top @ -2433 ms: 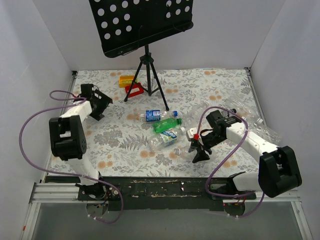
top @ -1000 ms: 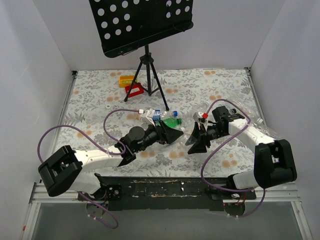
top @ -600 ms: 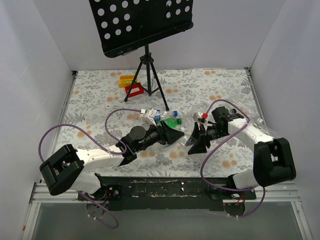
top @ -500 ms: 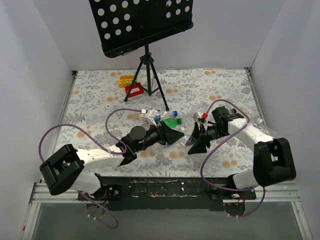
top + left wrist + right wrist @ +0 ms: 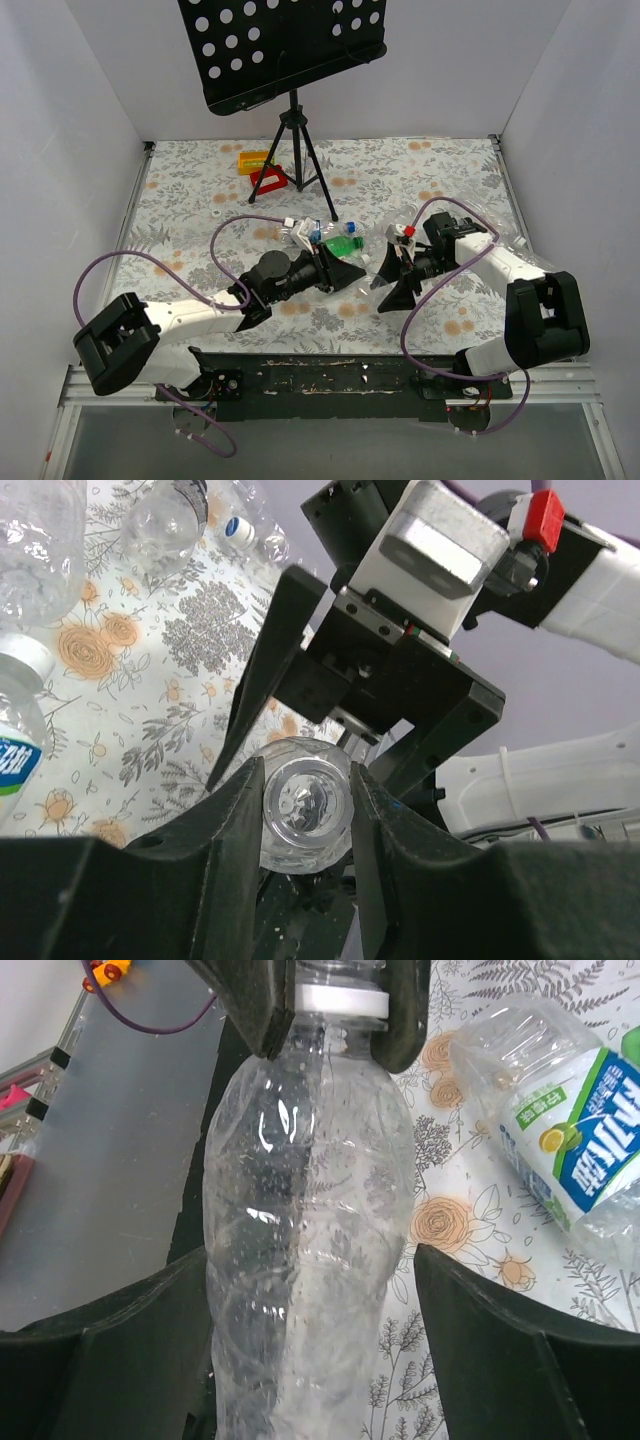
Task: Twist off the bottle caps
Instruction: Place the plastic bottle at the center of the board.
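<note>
Above the tabletop (image 5: 200, 190), the clear bottle (image 5: 300, 1210) is held at centre, spanned between both hands. It is dented, with droplets inside and a white neck ring (image 5: 342, 1000). The right hand (image 5: 310, 1260) straddles the body, fingers wide; whether it grips cannot be told. The left hand (image 5: 307, 792) is clenched on the bottle's top end. Step in hand, by judgement: handing over to the left hand. Next: carry the bottle away in the left hand, release it on the table. Whether a cap remains is unclear.

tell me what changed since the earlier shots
The left arm swung in from the left edge to the middle; the left jaws shut on the neck of the clear bottle. The right jaws opened around its body. The music stand and red and yellow blocks stayed put.
</note>
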`<state>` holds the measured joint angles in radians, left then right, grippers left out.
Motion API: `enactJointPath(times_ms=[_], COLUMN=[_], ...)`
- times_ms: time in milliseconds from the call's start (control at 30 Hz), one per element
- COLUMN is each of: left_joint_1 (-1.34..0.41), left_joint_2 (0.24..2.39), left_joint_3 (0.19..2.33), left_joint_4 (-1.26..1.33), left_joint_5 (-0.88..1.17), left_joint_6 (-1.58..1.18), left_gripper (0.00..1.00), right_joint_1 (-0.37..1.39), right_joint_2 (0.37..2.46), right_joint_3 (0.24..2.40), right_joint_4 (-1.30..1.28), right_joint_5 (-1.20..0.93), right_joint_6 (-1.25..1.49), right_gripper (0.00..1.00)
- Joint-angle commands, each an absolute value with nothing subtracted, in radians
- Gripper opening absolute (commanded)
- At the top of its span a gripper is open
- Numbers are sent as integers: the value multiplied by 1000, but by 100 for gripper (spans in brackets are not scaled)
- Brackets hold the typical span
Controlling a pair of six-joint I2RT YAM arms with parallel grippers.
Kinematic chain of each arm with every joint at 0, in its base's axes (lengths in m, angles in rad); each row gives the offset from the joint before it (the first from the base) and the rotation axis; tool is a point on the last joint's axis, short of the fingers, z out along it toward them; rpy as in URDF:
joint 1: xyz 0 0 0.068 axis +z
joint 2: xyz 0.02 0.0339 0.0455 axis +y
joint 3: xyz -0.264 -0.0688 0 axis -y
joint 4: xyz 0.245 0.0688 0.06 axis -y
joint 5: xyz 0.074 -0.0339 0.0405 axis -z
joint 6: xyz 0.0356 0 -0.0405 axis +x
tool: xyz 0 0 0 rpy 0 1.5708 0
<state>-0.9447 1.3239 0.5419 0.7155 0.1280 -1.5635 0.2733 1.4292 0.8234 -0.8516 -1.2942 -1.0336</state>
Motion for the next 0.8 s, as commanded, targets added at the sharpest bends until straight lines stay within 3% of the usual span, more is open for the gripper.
enactJointPath(times_ms=[0, 367, 567, 767], left_joint_1=[-907, -664, -609, -508], left_joint_2=[1172, 809, 831, 951], left_joint_3=[563, 734, 1007, 1127], left_joint_4=[543, -199, -524, -565], left_joint_5=[141, 146, -102, -285], left_joint_6=[-1540, -1389, -1192, -1033], left_gripper=[0, 0, 0, 0], right_joint_1=[255, 193, 169, 167], right_joint_2=[1431, 1370, 1350, 1353], right_joint_3=[894, 904, 894, 894], right_joint_4=[-985, -1051, -1043, -1042], right_joint_5=[-1322, -1327, -1331, -1331], right_joint_6=[-1172, -1270, -1272, -1273], right_gripper=[87, 90, 91, 92])
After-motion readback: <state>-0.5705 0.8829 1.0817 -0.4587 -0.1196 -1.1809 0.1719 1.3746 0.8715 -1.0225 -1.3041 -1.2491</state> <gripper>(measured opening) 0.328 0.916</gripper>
